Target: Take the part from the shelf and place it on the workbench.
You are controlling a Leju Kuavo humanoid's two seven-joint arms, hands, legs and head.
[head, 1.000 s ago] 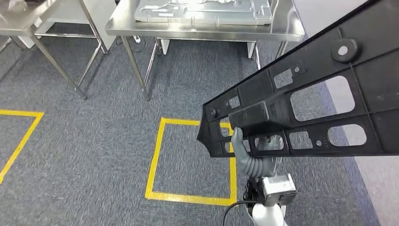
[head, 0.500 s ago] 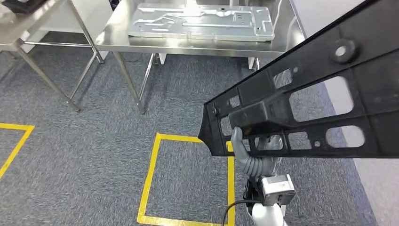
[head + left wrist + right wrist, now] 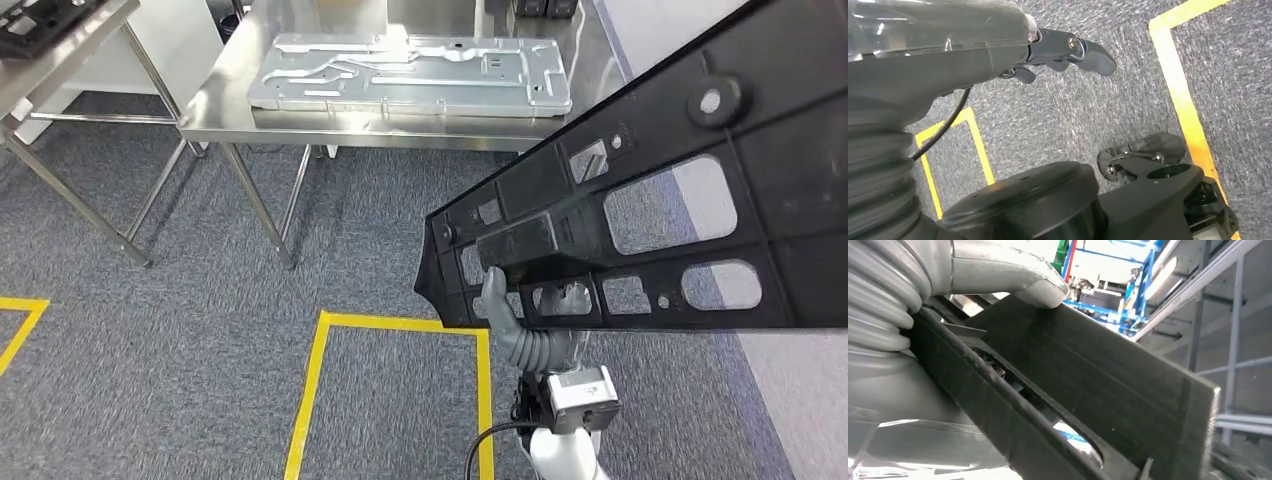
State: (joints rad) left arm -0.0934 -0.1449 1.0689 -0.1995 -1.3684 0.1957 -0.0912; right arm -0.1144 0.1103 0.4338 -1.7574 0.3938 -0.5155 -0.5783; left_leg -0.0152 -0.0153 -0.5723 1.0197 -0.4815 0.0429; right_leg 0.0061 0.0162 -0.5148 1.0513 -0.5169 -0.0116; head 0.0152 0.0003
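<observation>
A long black plastic part [image 3: 560,215] with several cut-outs runs from the picture's middle to the upper right in the head view. My right hand [image 3: 505,315] grips its lower edge near the left end, thumb up on its face. In the right wrist view the grey thumb [image 3: 1033,287] presses on the black part [image 3: 1098,390]. Ahead stands the steel workbench [image 3: 225,100], with a grey metal panel [image 3: 410,75] lying on it. My left hand [image 3: 1068,50] hangs over the carpet with its fingers apart and nothing in it.
A second steel table [image 3: 70,45] stands at the far left with a dark item [image 3: 25,30] on it. A yellow taped square [image 3: 400,325] marks the grey carpet in front of me. A pale floor strip [image 3: 800,400] runs along the right.
The whole view has shifted: the workbench and yellow square sit lower and closer, so I have moved forward. The black part stays in my right hand's grip.
</observation>
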